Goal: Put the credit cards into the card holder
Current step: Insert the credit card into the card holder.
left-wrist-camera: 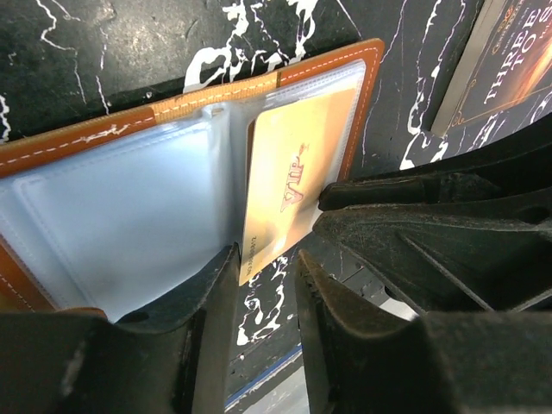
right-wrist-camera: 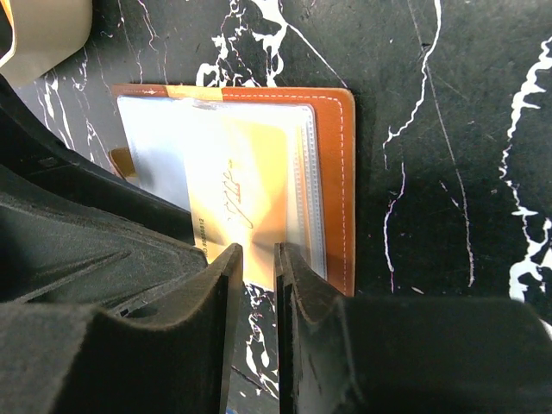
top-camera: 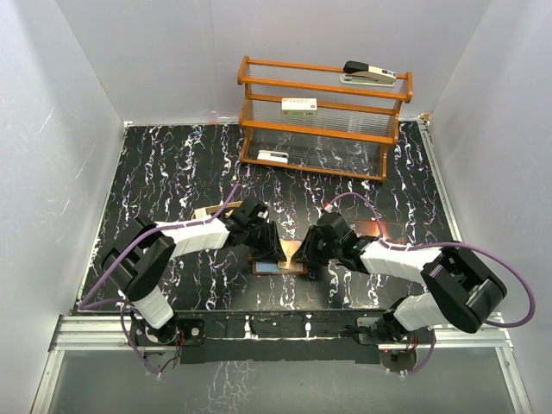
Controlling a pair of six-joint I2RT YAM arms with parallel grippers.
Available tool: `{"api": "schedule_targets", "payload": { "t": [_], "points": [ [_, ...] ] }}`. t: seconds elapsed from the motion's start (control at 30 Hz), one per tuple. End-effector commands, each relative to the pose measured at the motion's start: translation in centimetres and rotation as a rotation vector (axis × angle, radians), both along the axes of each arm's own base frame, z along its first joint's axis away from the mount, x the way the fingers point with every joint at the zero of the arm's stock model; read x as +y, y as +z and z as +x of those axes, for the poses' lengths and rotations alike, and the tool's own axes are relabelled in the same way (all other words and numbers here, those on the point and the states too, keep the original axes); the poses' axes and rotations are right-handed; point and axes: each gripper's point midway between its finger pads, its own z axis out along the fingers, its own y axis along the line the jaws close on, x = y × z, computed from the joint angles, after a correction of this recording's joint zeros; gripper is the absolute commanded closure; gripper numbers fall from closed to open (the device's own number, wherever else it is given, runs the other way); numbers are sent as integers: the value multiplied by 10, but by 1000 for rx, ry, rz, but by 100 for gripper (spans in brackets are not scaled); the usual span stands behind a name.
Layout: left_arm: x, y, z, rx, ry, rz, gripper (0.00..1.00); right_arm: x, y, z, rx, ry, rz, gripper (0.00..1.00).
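The card holder (top-camera: 278,268) lies open on the black marbled table between both arms. It is brown leather (left-wrist-camera: 216,95) with bluish-clear pockets. A gold-orange credit card (left-wrist-camera: 293,172) sits partly in the right-hand pocket, with its lower end sticking out towards the grippers. It also shows in the right wrist view (right-wrist-camera: 233,190), as does the holder's leather edge (right-wrist-camera: 336,172). My left gripper (left-wrist-camera: 266,259) is nearly closed, its left fingertip at the card's lower corner. My right gripper (right-wrist-camera: 259,254) has its fingers a narrow gap apart, their tips at the card's lower edge, nothing between them. No dark card is in view.
A wooden rack (top-camera: 321,121) stands at the back with a stapler (top-camera: 369,73) on top and a white labelled box (top-camera: 299,106) on a shelf. A dark booklet (left-wrist-camera: 509,60) lies right of the holder. A tan tray (right-wrist-camera: 43,34) lies to its left.
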Motion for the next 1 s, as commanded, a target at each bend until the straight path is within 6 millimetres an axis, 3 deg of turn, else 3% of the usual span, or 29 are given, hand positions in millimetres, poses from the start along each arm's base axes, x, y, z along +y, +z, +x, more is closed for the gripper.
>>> {"api": "schedule_targets", "payload": {
  "t": [0.0, 0.3, 0.4, 0.5, 0.7, 0.97],
  "points": [
    [-4, 18, 1, -22, 6, -44, 73, -9, -16, -9, 25, -11, -41, 80],
    [-13, 12, 2, -9, 12, -74, 77, -8, -11, -8, 15, -18, -31, 80],
    [-16, 16, 4, -25, 1, -65, 70, -7, -7, -6, 9, -17, -28, 80],
    [-9, 17, 5, -41, 1, -25, 62, -8, 6, 2, -29, -5, -60, 78],
    [2, 18, 14, -91, 17, 44, 55, -17, 41, 17, -133, -7, -129, 68],
    [-6, 17, 20, -100, 4, 32, 55, -23, 28, 21, -130, -13, -179, 58]
  ]
}}
